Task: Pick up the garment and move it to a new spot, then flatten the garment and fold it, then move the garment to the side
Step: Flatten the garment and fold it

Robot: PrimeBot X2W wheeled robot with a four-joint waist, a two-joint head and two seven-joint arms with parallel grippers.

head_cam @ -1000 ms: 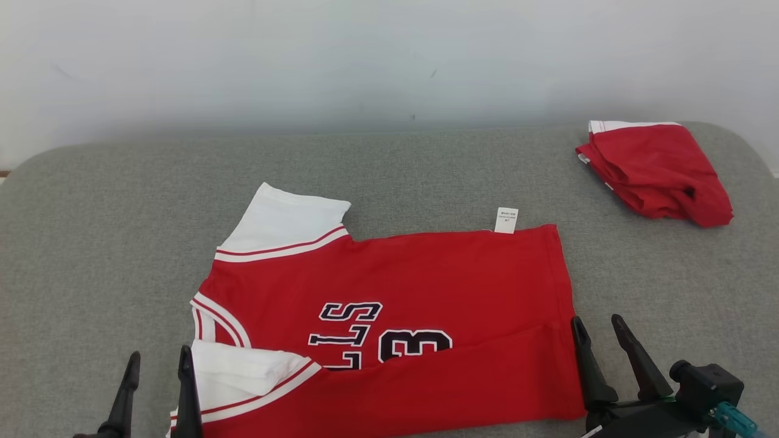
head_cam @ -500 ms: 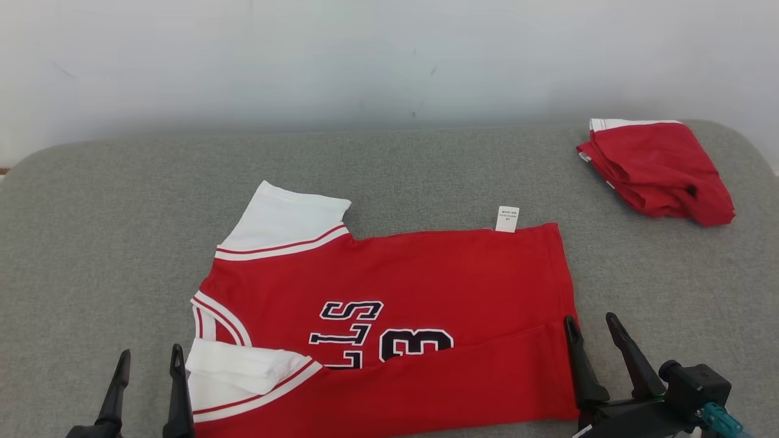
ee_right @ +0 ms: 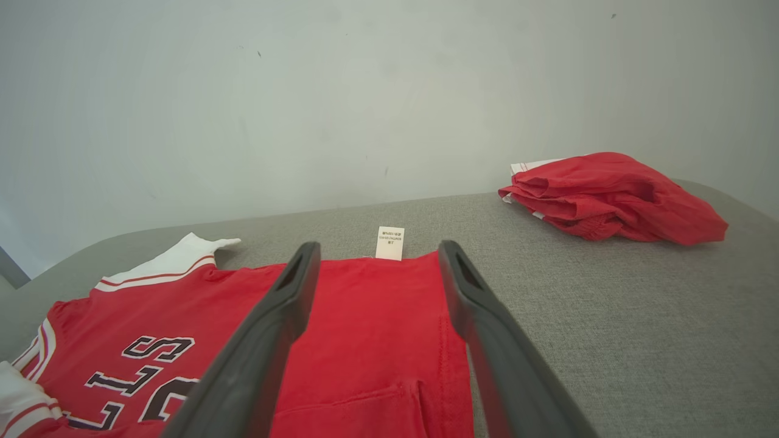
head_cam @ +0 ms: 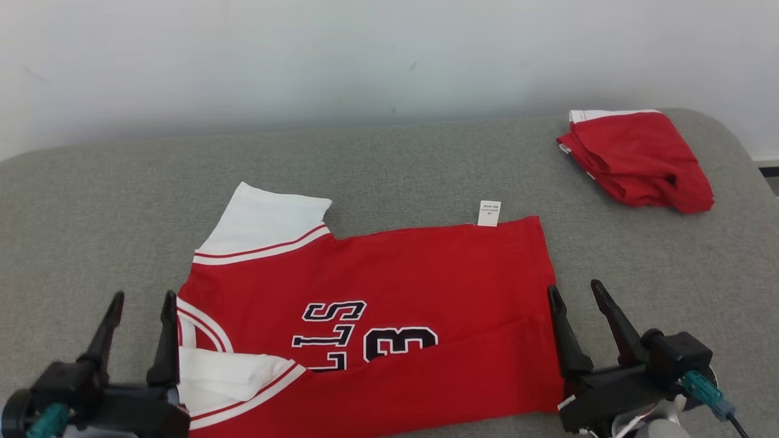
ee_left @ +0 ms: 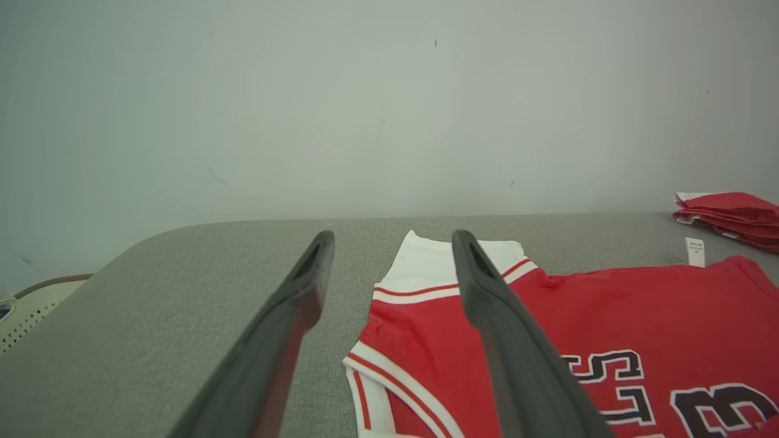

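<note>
Red jersey [head_cam: 395, 267] lies flat mid-table [head_cam: 91, 201], collar end toward 9 o'clock, hem toward 3, near long edge already turned up over the lettering.

Left pincer [head_cam: 143, 295] sits at the jersey's 8 o'clock, jaws wide apart, holding nothing, tips just beside the collar trim. Risk here: the near white sleeve [head_cam: 231, 374] is on top, folded in with the flap. A grab there could catch only the sleeve layer, so the body stays down and the fold skews.

The far sleeve [head_cam: 261, 222] at 11 o'clock sticks out past the body. Left untucked, it likely pokes out of the finished fold.

The label [head_cam: 489, 213] juts off the far edge at 1 o'clock, a minor snag point.

Right pincer [head_cam: 574, 286] is at 4 o'clock by the hem, also spread open and empty. One finger is over the cloth, the other over bare table. Closing too shallow could pinch one layer or slip off. Uneven lift between the two sides would drag and wrinkle the cloth.

A folded red pile [head_cam: 639, 158] sits at 2 o'clock, well apart. A wide sideways move could bump it.
</note>
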